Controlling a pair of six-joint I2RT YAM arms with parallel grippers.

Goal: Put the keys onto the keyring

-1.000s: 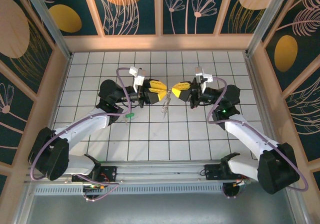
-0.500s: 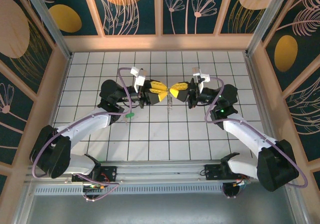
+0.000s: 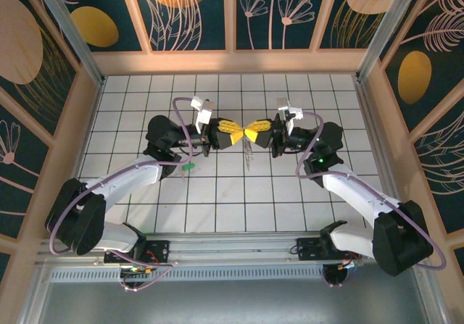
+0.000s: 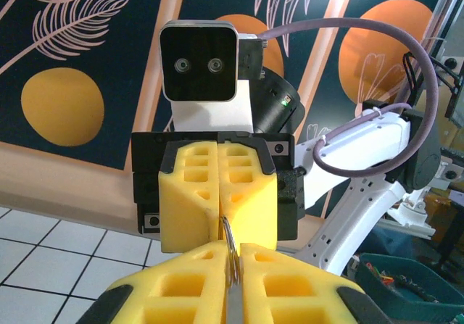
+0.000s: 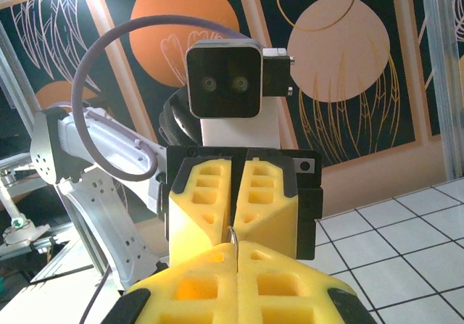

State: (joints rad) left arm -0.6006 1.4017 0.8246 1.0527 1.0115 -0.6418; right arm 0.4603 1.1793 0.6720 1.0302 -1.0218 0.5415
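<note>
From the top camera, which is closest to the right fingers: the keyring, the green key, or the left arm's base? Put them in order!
1. The keyring, pinched in the right fingers, mid-table.
2. The green key, on the floor to the left.
3. The left arm's base, at the near left edge.

bright, even light from overhead. soft, faint shadows fall on the tiled floor (image 3: 217,193) beneath the left gripper (image 3: 243,133). the foam pads (image 4: 181,288) nearest the wrist lens blur slightly.
</note>
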